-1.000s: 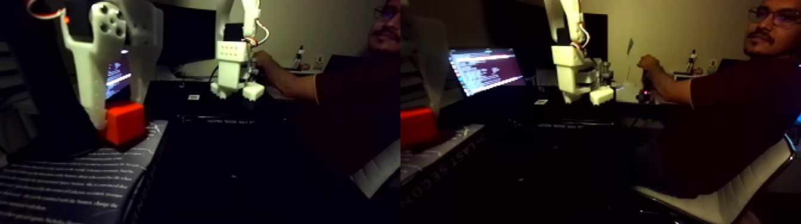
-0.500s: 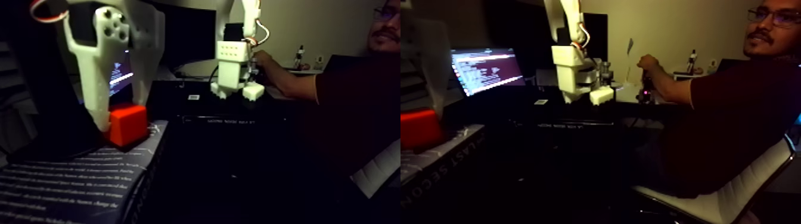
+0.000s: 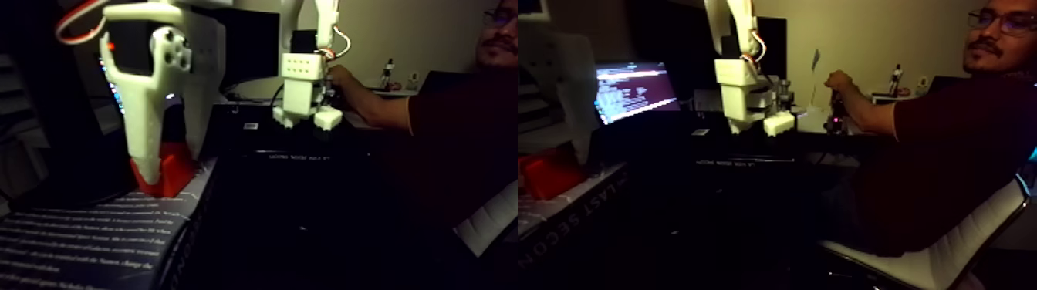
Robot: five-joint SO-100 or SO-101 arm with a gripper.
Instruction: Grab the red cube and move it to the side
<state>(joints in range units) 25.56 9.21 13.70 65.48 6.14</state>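
Dim desk, dark printed book [image 3: 92,231] at 7 o'clock | white two-finger gripper [image 3: 166,158] has swung over, fingers now straddling small bright red cube [image 3: 173,171] on book | grip apparently pinching cube | ready to shift aside

The book's [image 3: 563,224] spine reads "LAST SECON"; its cover text is illegible
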